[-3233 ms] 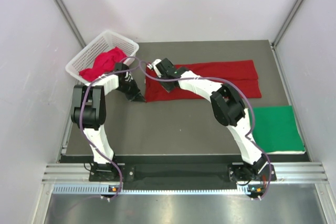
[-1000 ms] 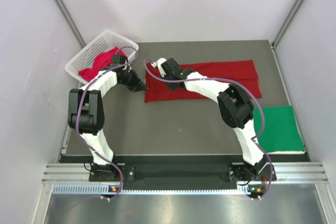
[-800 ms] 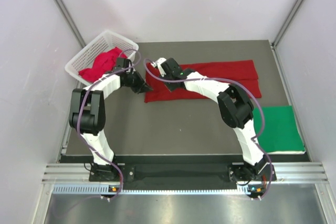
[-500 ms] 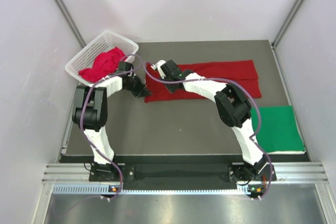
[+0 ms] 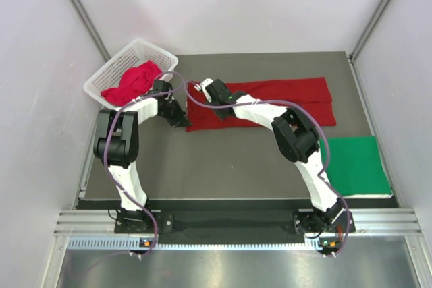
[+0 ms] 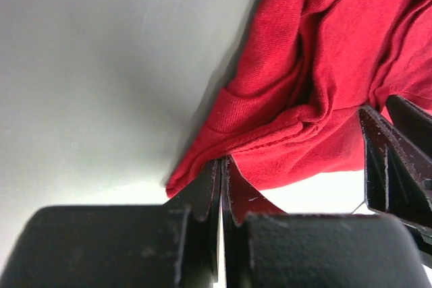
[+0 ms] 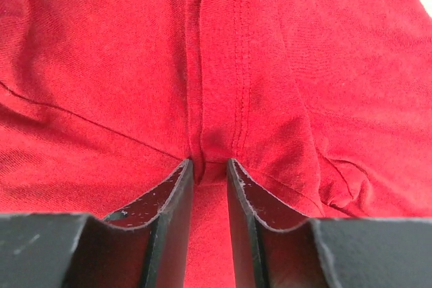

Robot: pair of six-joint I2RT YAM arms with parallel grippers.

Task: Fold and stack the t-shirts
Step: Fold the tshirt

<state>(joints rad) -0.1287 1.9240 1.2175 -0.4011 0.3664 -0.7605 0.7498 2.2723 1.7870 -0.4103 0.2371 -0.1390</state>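
Over the last second the left hand (image 6: 221,160) has slid toward the near side of the bench (image 5: 223,160), ending at the near-left corner of the red shirt (image 5: 290,96). The right hand (image 7: 209,163) has barely shifted.

We see the red shirt as soft knit cloth, finely textured up close, with double-stitched hems and a raised seam running away from the right wrist camera. It lies as a long flat band across the far half of the bench, its long axis left to right. Its left end is bunched into folds where both hands meet it.

The left hand's dark fingers are pressed together, nipping the hemmed edge at that corner, which casts a shadow on the smooth grey bench. The right hand, just beyond it on the same end, has its fingers a narrow gap apart with a ridge of the cloth pinched up between them.

A green shirt (image 5: 358,166), folded to a neat rectangle, lies flat at the near right edge, well apart from the red one. A pink-red shirt (image 5: 131,80) sits crumpled in the white lattice basket (image 5: 101,75) at the far left corner.
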